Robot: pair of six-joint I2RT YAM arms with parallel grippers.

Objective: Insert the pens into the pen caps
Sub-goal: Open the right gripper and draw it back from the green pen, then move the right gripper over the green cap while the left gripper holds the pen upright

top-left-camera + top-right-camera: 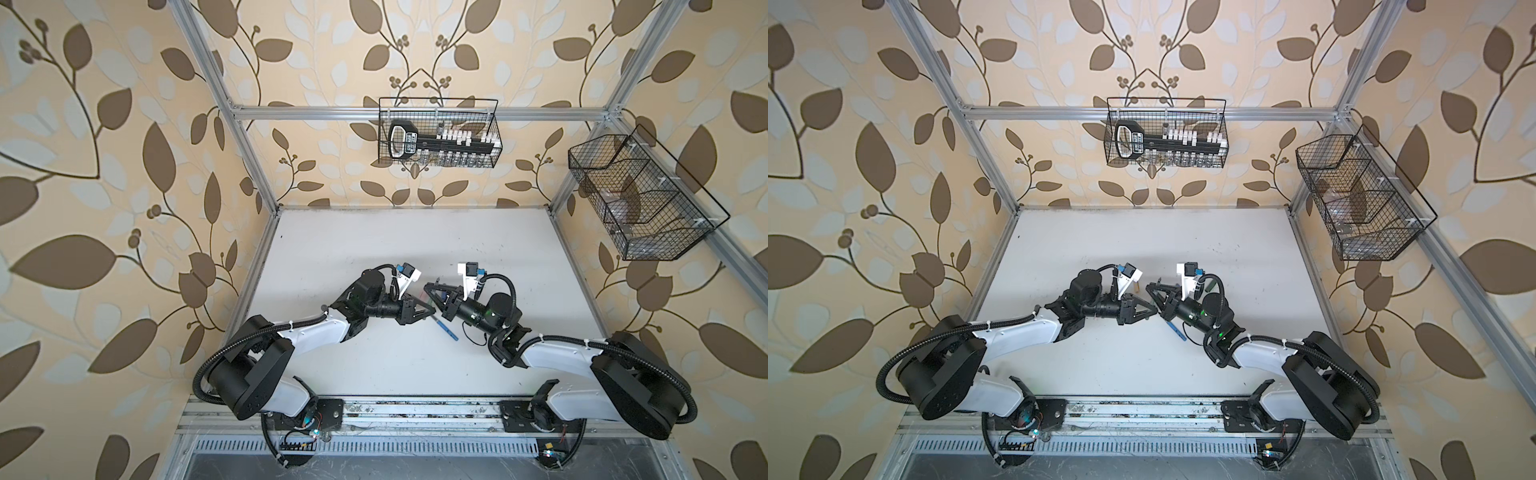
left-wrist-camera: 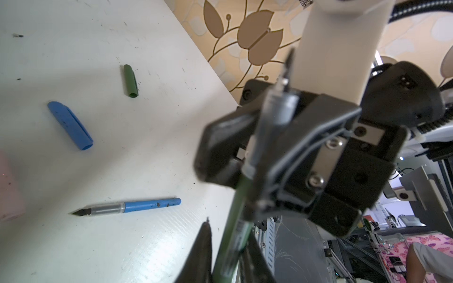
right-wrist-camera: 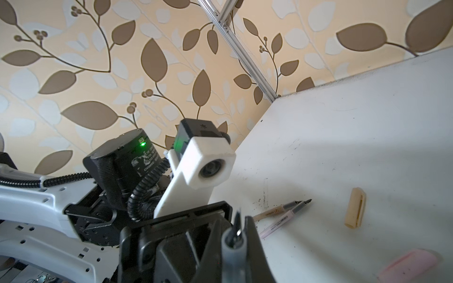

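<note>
Standing here, I see the two arms meet nose to nose a little below the middle of the frame in both top views, over the white table (image 1: 374, 249). On the left, the left gripper (image 1: 432, 310) has its jaws still slightly open, closing around the back part of the dark green pen (image 2: 234, 220). The left wrist view shows the green barrel running out between its fingers. Just right of it, the right gripper (image 1: 428, 286) is clamped on the same pen further forward, on the clear grip section, with the dark nib poking out past its jaws. So the pen is up off the table, held by the right gripper only, with the left about to close on it, which looks to me like a regrip.

Just to the lower right of that meeting point, the blue pen (image 1: 444, 328) lies flat and uncapped. The left wrist view shows a blurred pale pink cap (image 2: 9, 191), the blue cap (image 2: 69, 125) and the dark green cap (image 2: 130, 80), all lying loose and apart from each other. The right wrist view shows the tan pen (image 3: 277, 210) and the pale pink pen (image 3: 282, 221) side by side, with the tan cap (image 3: 355, 208) near them.

I'd say these pens are light, stiff and smooth, so a round barrel could twist in the pads. The nib looks like the delicate end. The best hold is probably mid-barrel, leaving the front free to enter the cap. The caps are small and hollow and would likely skid, so they are best pinched near the closed end
</note>
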